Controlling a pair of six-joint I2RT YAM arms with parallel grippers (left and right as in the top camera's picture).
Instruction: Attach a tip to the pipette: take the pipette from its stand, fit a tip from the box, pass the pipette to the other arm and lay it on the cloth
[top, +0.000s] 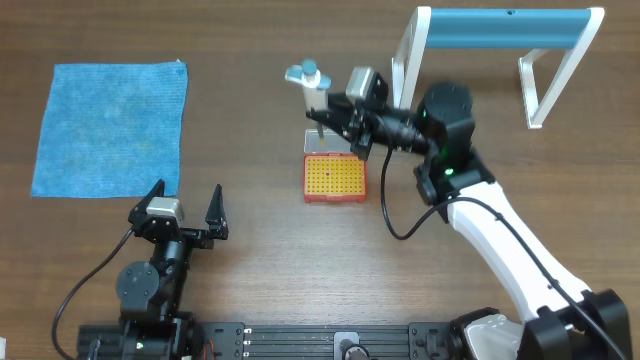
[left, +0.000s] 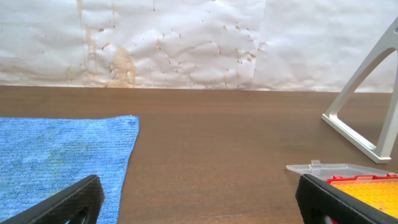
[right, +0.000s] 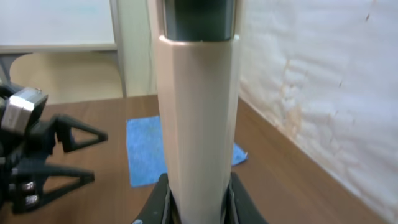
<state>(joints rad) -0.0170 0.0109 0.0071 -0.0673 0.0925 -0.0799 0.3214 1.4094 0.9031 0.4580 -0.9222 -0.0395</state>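
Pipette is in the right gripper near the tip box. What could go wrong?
1. The pipette, clamped in the right gripper, may knock against the tip box.
2. At handover, the open left gripper beside the cloth may fumble it.

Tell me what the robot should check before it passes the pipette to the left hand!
1. Right hand shut on the pipette: ok.
2. Tip box open, orange rack showing: ok.
3. Pipette's lower end fitted with a tip: cannot tell.
4. Left hand open, ready for the pass: ok.
5. Cloth flat, nothing lying on it: ok.
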